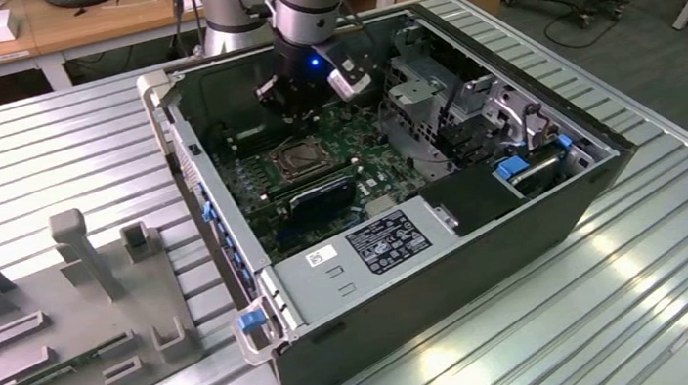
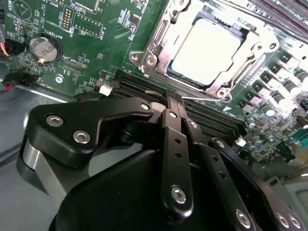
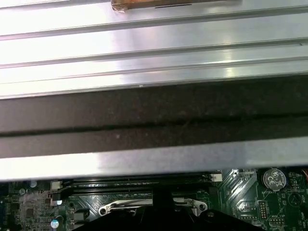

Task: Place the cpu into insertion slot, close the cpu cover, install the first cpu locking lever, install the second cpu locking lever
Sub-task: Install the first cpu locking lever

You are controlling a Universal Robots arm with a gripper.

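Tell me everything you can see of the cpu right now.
The cpu is a flat, pale silvery square with a smooth, glossy top, metal by its look. It lies flat in the insertion slot on the green board, framed by the silvery cpu cover, whose window leaves its top bare. The gripper hangs apart from it, near the black memory slots; nothing touches its top.

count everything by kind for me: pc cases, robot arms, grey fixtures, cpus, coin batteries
pc case: 1
arm: 1
grey fixture: 1
cpu: 1
coin battery: 1
total: 5
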